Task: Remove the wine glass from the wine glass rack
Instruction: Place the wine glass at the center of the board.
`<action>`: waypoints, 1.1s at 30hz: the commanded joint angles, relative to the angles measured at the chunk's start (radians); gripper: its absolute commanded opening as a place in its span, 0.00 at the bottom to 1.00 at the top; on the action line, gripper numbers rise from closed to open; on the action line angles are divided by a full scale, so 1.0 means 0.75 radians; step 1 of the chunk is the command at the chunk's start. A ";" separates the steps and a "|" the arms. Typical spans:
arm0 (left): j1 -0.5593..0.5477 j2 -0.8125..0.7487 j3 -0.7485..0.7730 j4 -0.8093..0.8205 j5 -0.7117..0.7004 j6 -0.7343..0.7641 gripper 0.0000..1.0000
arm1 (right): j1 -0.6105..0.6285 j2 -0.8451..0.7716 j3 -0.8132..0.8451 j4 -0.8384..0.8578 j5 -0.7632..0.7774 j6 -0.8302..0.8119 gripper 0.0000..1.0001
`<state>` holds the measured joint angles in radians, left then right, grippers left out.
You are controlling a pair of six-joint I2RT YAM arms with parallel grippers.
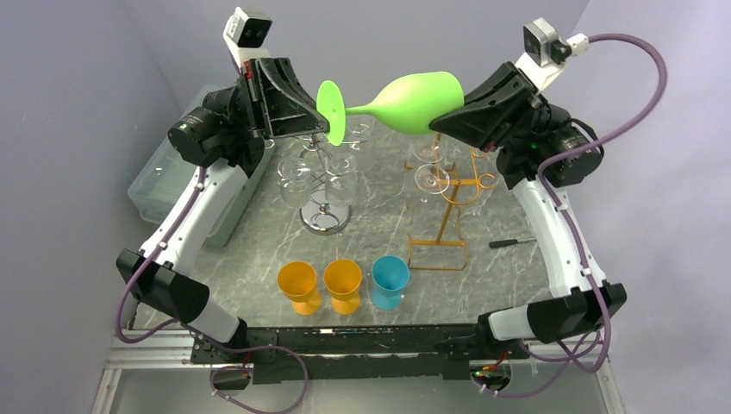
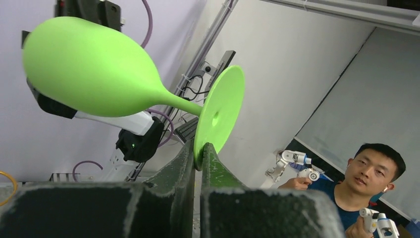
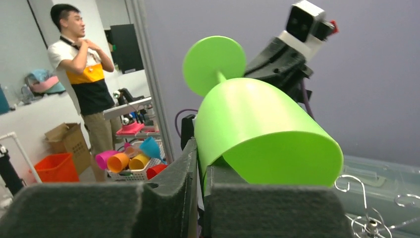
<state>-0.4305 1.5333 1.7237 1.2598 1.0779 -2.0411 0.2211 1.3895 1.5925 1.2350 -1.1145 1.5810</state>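
A bright green wine glass (image 1: 405, 101) hangs on its side in the air between both arms, above the back of the table. My left gripper (image 1: 321, 126) is shut on the edge of its round foot (image 2: 218, 114). My right gripper (image 1: 448, 116) is shut on the rim of its bowl (image 3: 267, 134), one finger inside and one outside. A silver rack (image 1: 323, 185) with several clear glasses stands below the foot. A gold wire rack (image 1: 448, 194) with clear glasses stands to its right.
Two orange cups (image 1: 300, 285) and a blue cup (image 1: 390, 280) stand near the front edge. A black-handled tool (image 1: 509, 243) lies at the right. A clear plastic bin (image 1: 159, 181) sits at the left edge.
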 commanded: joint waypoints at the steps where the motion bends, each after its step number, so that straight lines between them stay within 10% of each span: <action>1: -0.027 -0.022 -0.004 0.008 0.021 0.020 0.13 | 0.022 -0.045 0.043 -0.086 -0.010 -0.166 0.00; 12: -0.024 -0.127 -0.081 -0.342 0.032 0.343 0.67 | 0.022 -0.264 0.049 -0.854 0.088 -0.763 0.00; 20: -0.001 -0.283 -0.111 -1.080 -0.021 0.916 0.99 | 0.022 -0.412 0.148 -1.537 0.428 -1.218 0.00; 33: 0.003 -0.418 0.008 -2.074 -0.311 1.700 0.99 | 0.022 -0.424 0.324 -2.217 1.420 -1.541 0.00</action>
<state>-0.4332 1.2564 1.6764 -0.0364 0.9363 -0.9974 0.2401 1.0550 1.7828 -0.2512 -0.3836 0.5232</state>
